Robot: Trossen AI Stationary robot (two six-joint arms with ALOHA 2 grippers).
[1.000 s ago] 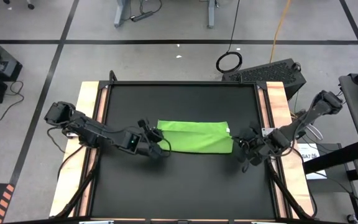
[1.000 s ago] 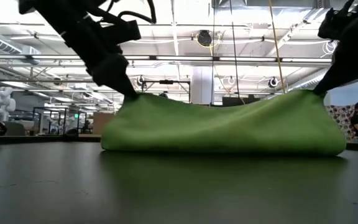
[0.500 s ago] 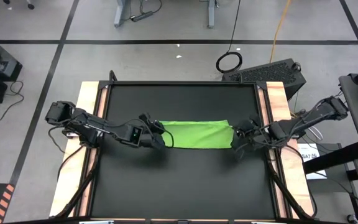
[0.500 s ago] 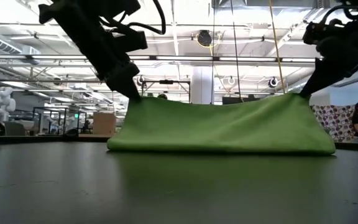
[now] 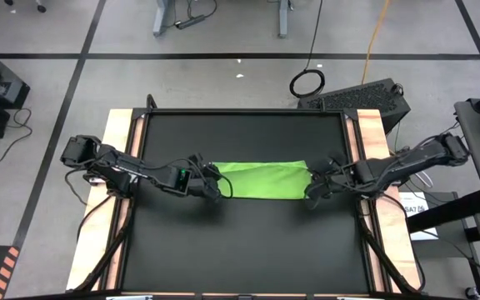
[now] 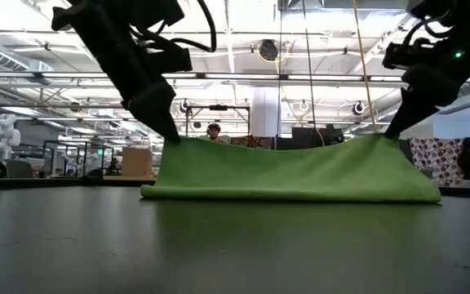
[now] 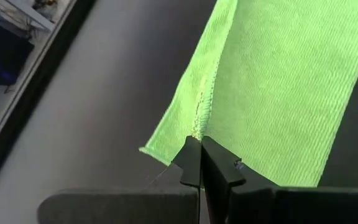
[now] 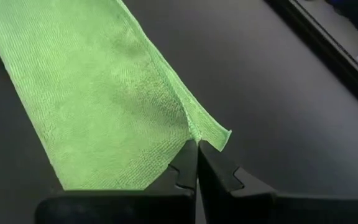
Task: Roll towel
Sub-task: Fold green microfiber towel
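Near the middle of the dark surface, the towel lies as a long strip running 9 to 3 o'clock in the high view. It reads as folded over on itself; the wrist views show a doubled edge and a stitched hem.

Left gripper sits at the strip's 9 o'clock end, fingers pressed together and pinching the towel's corner edge. Left wrist view confirms it: closed tips right on the hem. Right gripper sits at the 3 o'clock end, fingers likewise pressed together on the opposite corner. In the low view both pinched corners are raised off the surface, the top edge sags slightly between the 2 grippers, and the bottom fold rests on the surface.

Handling judgement:
- Soft, light, no stiffness. It drapes and sags, so it won't hold shape without tension from both ends.
- Textured weave should give decent friction; slip looks unlikely with a full pinch, but a pinch on 1 layer only could let the fold open.
- Nothing fragile here.
- Best hold: the 2 end corners of the same long edge, catching both layers, as now.
- Uneven travel between the arms would likely skew the roll.
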